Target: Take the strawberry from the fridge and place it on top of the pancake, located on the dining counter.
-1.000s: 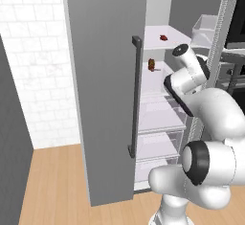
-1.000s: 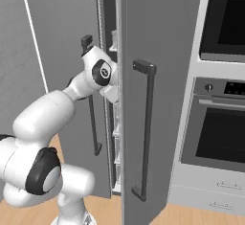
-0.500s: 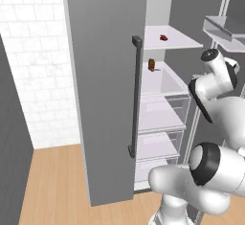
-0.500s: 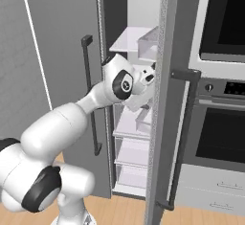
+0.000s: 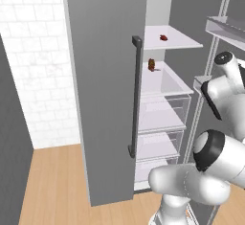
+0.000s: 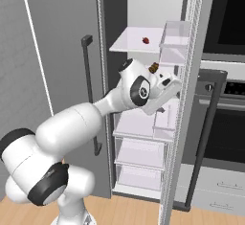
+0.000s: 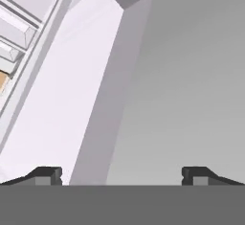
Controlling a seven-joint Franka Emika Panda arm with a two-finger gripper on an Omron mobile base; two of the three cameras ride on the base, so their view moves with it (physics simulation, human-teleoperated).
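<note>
The fridge (image 5: pixel 103 90) stands with its right door swung wide, the strawberry (image 5: pixel 163 38) resting on the top shelf (image 6: pixel 134 43) above a brown bottle (image 5: pixel 151 65); the pincer (image 7: pixel 122 174) hangs open, holding nothing.

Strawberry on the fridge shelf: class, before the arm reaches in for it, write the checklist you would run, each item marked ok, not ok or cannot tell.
1. Fridge door open: ok, white shelves exposed in both base views.
2. Strawberry located: ok, on the top shelf, nothing touching it.
3. Told apart from the brown bottle-like item: ok, that stands one shelf lower.
4. Hand open and empty: ok, tips wide apart, nothing between.
5. Hand aimed at the strawberry: not ok, hand view faces white and grey fridge panels.
6. Clear path upward to the shelf: cannot tell.
</note>
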